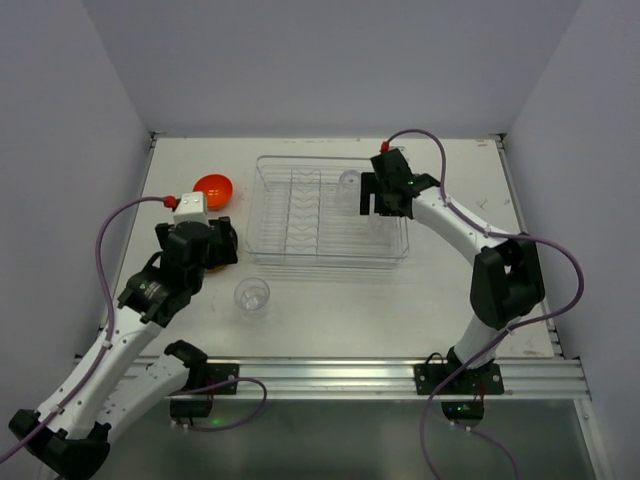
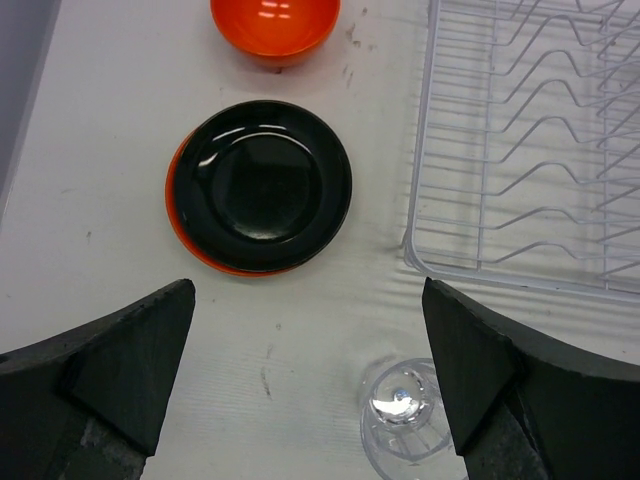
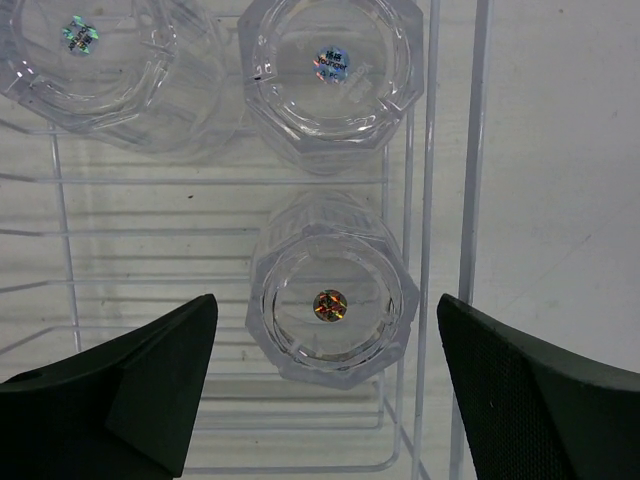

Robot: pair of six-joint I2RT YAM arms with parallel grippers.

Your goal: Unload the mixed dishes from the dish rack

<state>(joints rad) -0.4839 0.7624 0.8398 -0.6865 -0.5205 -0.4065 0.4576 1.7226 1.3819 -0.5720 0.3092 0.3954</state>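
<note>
The clear dish rack (image 1: 300, 215) lies mid-table. In the right wrist view three clear ribbed tumblers stand upside down in its corner: one (image 3: 332, 305) between my fingers and two behind it (image 3: 335, 70) (image 3: 95, 60). My right gripper (image 3: 325, 310) is open around the nearest one, with gaps on both sides. A black plate (image 2: 262, 185) is stacked on a red-orange plate (image 2: 185, 240) on the table, left of the rack. The orange bowl (image 2: 275, 25) sits beyond them. Another tumbler (image 2: 400, 420) stands on the table by my right finger. My left gripper (image 2: 308, 300) is open and empty, above the table.
The rack's rim (image 2: 415, 250) lies just right of the plate stack, and its slotted dividers (image 2: 530, 130) hold nothing in the left wrist view. White walls close in the table at the back and both sides. The table's metal front rail (image 1: 330, 375) runs between the arm bases.
</note>
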